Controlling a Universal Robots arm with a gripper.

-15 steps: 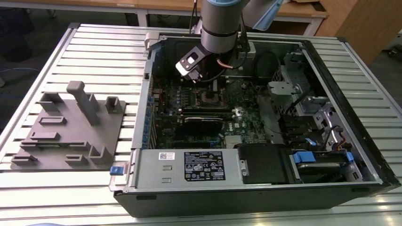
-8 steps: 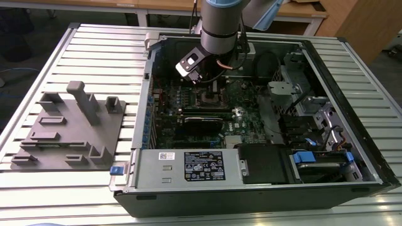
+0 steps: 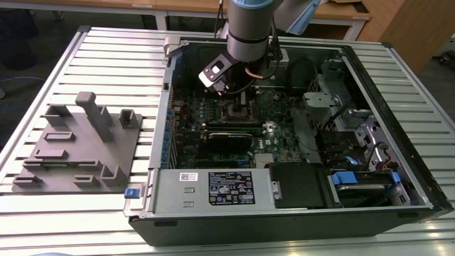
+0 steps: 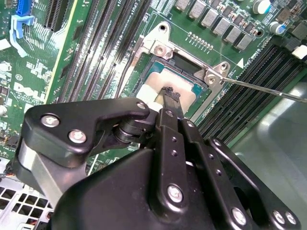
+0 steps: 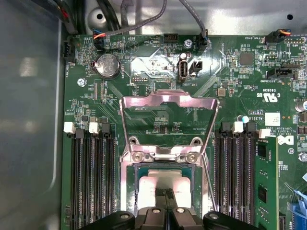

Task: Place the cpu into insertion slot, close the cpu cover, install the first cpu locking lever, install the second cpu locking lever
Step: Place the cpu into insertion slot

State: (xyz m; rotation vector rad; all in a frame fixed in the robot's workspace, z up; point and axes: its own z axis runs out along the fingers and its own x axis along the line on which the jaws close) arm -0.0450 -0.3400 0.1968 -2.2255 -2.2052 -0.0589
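My gripper (image 5: 166,194) hangs over the insertion slot (image 5: 130,160) on the green motherboard, its two black fingers pressed together and shut. The tips sit at the dull silver top of the cpu (image 5: 156,179), which lies flat inside the slot; whether they touch it I cannot tell. In the second wrist view the fingertips (image 4: 170,94) sit over the same cpu (image 4: 162,78). The cpu cover (image 5: 168,99), a silvery frame with a cut-out centre, is swung open on its hinge. A thin lever rod (image 4: 268,90) sticks out sideways, unlatched. In the exterior view the gripper (image 3: 235,98) is deep in the open computer case.
Rows of black memory slots (image 5: 91,177) flank the socket on both sides, with a green memory card (image 5: 266,182) in one. Cables (image 5: 144,19) run along the case wall. A grey fixture block (image 3: 78,144) lies on the slatted table at the exterior view's left.
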